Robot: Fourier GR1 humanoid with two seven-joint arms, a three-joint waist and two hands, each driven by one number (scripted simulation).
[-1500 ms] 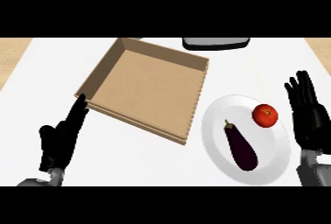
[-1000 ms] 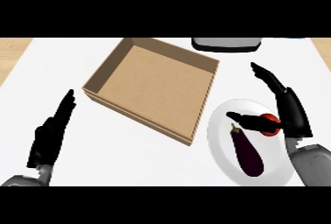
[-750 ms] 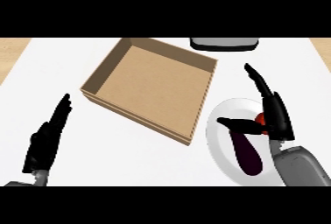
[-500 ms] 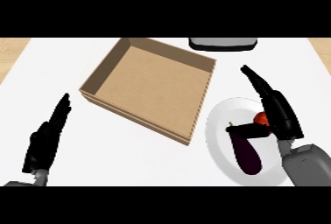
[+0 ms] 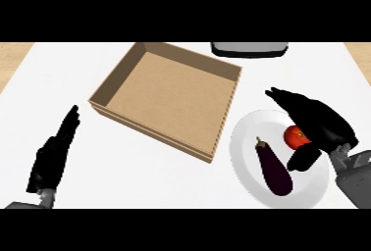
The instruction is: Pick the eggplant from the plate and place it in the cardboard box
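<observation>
The cardboard box [image 5: 168,98] sits open-topped on the white counter [image 5: 145,176], turned at an angle, and its brown floor shows nothing inside. Just beside its right corner lies a white plate [image 5: 246,152], close to the box wall but not clearly touching it. On the plate lie the dark purple eggplant [image 5: 274,167], stretched lengthwise with its stem toward the far side, and a red tomato [image 5: 295,136] just beside it to the right. A grey object [image 5: 249,48] stands at the counter's far edge, partly cut off. Wooden strips show at the far left and far right corners beyond the white surface. Open counter lies between the box and the left side, and below the box toward the near edge. The right robot hand [image 5: 319,125] hangs over the plate's right part, fingers together and curled, covering part of the tomato; its thumb points down just beside the eggplant, and it holds nothing. The left robot hand [image 5: 52,157] rests at the lower left, fingers straight and together, well apart from the box.
</observation>
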